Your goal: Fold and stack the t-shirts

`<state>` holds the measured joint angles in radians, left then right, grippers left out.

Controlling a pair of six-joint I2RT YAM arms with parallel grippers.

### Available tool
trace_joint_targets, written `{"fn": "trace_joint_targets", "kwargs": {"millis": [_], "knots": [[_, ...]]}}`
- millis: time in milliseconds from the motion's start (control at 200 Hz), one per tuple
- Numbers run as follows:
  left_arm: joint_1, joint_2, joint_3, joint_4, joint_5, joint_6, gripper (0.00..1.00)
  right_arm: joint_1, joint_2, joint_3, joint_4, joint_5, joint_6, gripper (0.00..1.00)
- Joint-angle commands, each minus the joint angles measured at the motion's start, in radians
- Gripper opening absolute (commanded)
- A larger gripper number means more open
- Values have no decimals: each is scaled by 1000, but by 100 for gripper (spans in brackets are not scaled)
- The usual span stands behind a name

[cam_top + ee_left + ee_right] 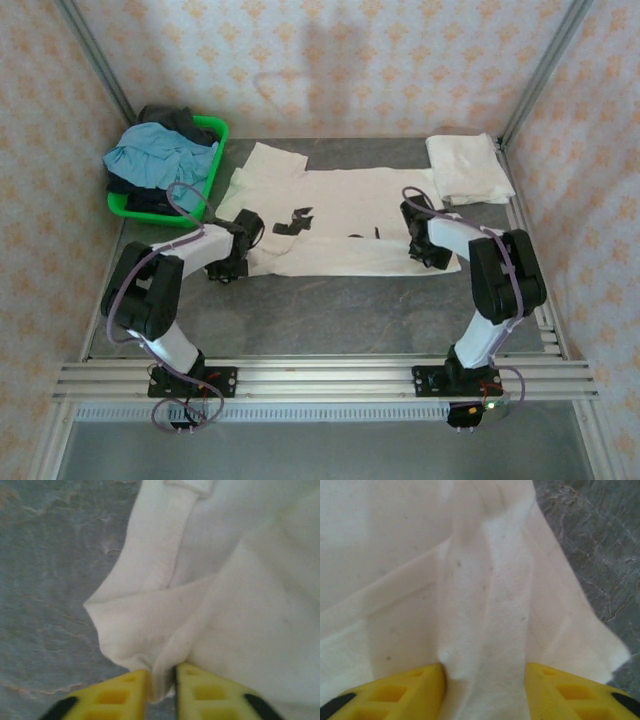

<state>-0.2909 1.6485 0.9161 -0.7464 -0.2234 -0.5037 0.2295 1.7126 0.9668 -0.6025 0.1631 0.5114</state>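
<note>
1. Top view: a cream shirt point(340, 215) lies spread on the table point(350, 300), with a folded shirt point(468, 168) at the far right corner. The left gripper point(230, 265) sits at the spread shirt's near left edge, the right gripper point(432, 256) at its near right edge.
2. Left wrist: the left gripper point(162, 692) has its fingers almost together, clamped on a thin fold of shirt point(240, 605) corner.
3. Right wrist: the right gripper point(485, 695) has its fingers apart, around a loose ridge of shirt point(490, 605).
</note>
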Motion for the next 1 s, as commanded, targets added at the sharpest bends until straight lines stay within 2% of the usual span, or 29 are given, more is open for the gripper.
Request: {"fn": "trace_joint_targets", "kwargs": {"millis": [0, 45, 345, 515, 651, 721, 766, 856, 996], "knots": [[41, -23, -32, 73, 56, -13, 6, -37, -57, -96, 37, -80, 86, 44], [63, -38, -52, 89, 74, -16, 0, -46, -81, -118, 39, -66, 99, 43], [210, -185, -222, 185, 180, -79, 0, -110, -98, -167, 31, -70, 89, 42], [267, -304, -280, 176, 182, -99, 0, -111, -152, -171, 16, -76, 90, 45], [277, -367, -287, 150, 194, -98, 16, -110, -210, -147, -29, -38, 72, 47], [277, -392, -278, 140, 209, -91, 31, -111, -234, -134, -50, -17, 66, 47], [277, -410, -263, 126, 217, -83, 32, -106, -253, -132, -47, -23, 59, 47], [267, -456, -231, 108, 224, -69, 41, -94, -272, -135, -26, -47, 54, 47], [207, -492, -168, 74, 209, -56, 45, -95, -218, -128, -43, -34, 56, 48]]}}
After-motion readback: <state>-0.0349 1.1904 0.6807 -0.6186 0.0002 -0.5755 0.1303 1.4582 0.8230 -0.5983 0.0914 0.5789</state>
